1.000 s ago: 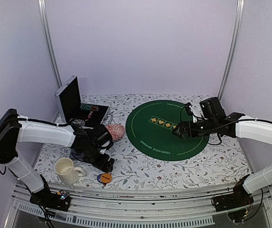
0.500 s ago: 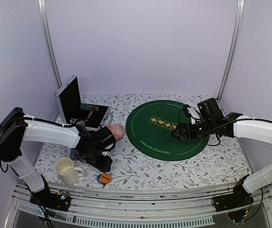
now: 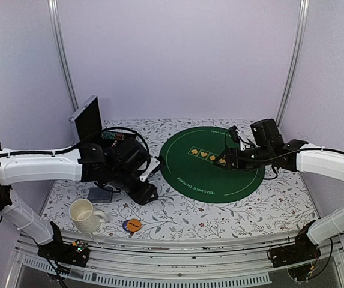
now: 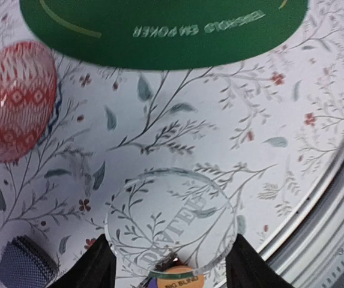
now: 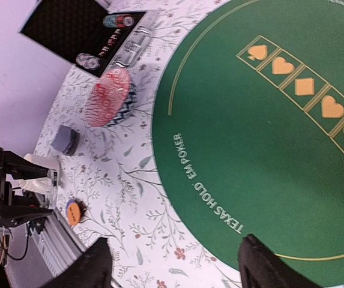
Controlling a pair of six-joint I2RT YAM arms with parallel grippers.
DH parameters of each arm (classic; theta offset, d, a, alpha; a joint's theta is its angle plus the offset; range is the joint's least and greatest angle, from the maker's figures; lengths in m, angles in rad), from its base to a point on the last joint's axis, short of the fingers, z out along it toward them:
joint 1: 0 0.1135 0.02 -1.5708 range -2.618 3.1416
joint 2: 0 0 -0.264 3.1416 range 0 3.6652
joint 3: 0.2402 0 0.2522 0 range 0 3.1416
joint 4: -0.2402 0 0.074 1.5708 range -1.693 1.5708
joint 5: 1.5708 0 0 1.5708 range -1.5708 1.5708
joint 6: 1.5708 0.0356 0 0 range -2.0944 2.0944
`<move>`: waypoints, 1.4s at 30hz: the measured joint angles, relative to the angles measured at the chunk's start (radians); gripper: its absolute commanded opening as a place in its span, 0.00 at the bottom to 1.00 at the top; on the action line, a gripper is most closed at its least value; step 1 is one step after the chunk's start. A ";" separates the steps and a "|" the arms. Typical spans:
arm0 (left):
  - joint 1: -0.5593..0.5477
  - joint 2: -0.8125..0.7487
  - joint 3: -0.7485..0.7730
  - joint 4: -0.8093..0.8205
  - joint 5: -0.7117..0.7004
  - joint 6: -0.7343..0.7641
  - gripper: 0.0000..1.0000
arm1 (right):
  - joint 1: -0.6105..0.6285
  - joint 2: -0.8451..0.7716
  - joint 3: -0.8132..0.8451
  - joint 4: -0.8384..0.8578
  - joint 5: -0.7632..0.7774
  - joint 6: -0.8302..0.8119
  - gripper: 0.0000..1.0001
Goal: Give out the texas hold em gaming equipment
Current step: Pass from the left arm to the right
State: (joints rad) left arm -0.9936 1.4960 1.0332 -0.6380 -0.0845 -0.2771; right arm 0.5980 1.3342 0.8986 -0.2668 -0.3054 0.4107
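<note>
Mug [image 3: 85,215] near orange button [image 3: 134,225], patterned dish [image 5: 110,96] beside green mat [image 5: 268,150]

robot lab booth here: plain lilac walls [image 3: 178,60] and metal posts [image 3: 63,60] behind the green poker mat [image 3: 202,174], floral table [image 3: 220,219] under it.

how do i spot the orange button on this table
From the green poker mat, come forward to the cream mug. Beside it, on the mat's side, lies the orange button: the only orange disc, overlapping a blue button.
</note>
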 measured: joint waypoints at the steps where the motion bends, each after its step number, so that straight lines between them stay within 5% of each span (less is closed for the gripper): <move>1: -0.026 -0.018 0.035 0.010 -0.004 0.026 0.34 | 0.004 0.002 0.000 0.018 -0.021 0.023 0.64; 9: -0.154 -0.065 0.123 0.115 -0.045 0.182 0.36 | 0.188 0.160 0.117 0.219 -0.216 0.156 0.64; 14: -0.160 -0.065 0.122 0.145 -0.078 0.225 0.36 | 0.261 0.234 0.174 0.291 -0.286 0.178 0.56; 25: -0.160 -0.065 0.121 0.154 -0.138 0.240 0.37 | 0.278 0.284 0.196 0.324 -0.330 0.201 0.09; 31: -0.162 -0.064 0.118 0.159 -0.166 0.242 0.85 | 0.276 0.275 0.208 0.278 -0.270 0.197 0.02; 36: -0.142 -0.061 0.123 0.140 -0.167 0.209 0.93 | 0.167 0.213 0.181 0.184 -0.225 0.148 0.02; 42: -0.014 -0.040 0.127 0.104 -0.141 0.148 0.94 | -0.258 0.117 0.089 0.154 -0.201 0.090 0.02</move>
State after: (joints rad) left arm -1.0077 1.4555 1.1606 -0.5339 -0.2253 -0.1287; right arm 0.3397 1.4517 0.9874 -0.1127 -0.5060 0.5007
